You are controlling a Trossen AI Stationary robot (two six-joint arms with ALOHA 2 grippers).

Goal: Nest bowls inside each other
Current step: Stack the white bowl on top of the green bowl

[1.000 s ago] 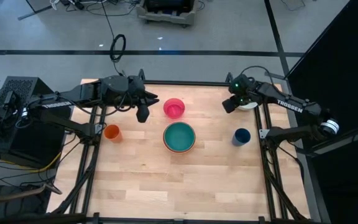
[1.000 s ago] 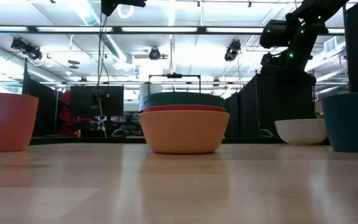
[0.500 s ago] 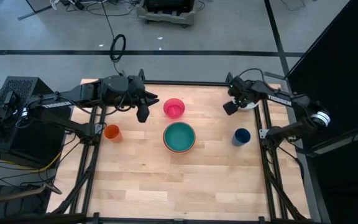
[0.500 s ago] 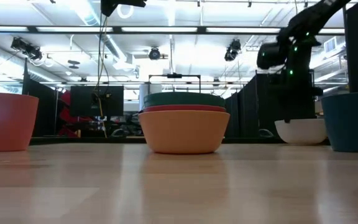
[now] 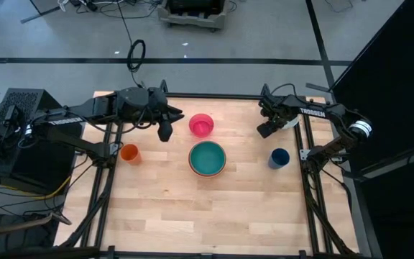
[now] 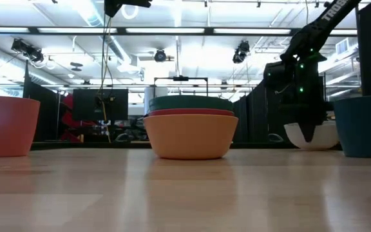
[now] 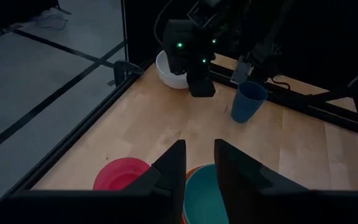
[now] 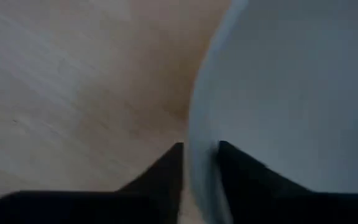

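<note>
Right gripper (image 8: 199, 163) was down at the white bowl (image 6: 314, 136) by the table's (image 5: 164, 201) far right corner, one finger inside the rim and one outside, straddling the wall. Whether it was clamped yet, can't tell; the bowl sat on the table. Left gripper (image 7: 197, 163) hung idle high to the left of the pink bowl (image 5: 201, 124), fingers near-closed with a narrow gap, holding nothing. Teal bowl (image 5: 207, 156) sat nested in red in orange, mid-table. Risks: a thin rim pinch could let the white bowl tip or slip on lifting; the blue cup (image 5: 279, 157) stood close and could get knocked on the carry to the stack.
</note>
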